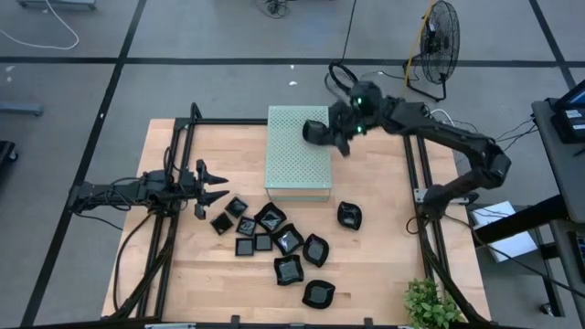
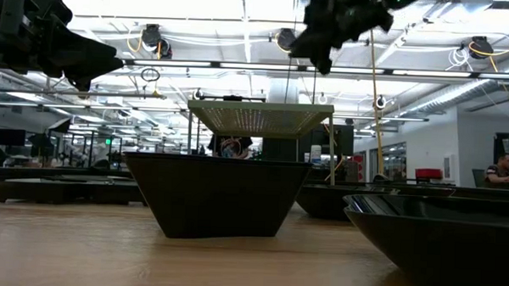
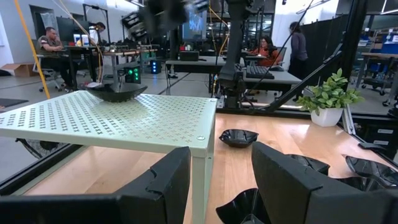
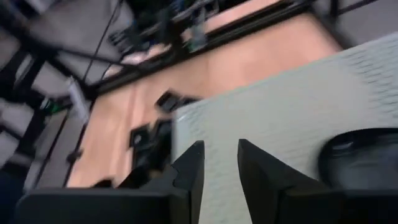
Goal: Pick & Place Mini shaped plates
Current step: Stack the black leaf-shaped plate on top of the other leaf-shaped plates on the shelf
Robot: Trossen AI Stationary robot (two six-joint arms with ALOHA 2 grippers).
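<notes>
One mini plate [image 1: 313, 131] on green box [image 1: 297, 164] (unlabelled), right gripper [image 1: 345, 139] seemingly open

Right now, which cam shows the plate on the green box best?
Left wrist view: the plate sits unobstructed on the green box. High view has the right gripper beside it; right wrist view crops it; low view doesn't show it.
</notes>
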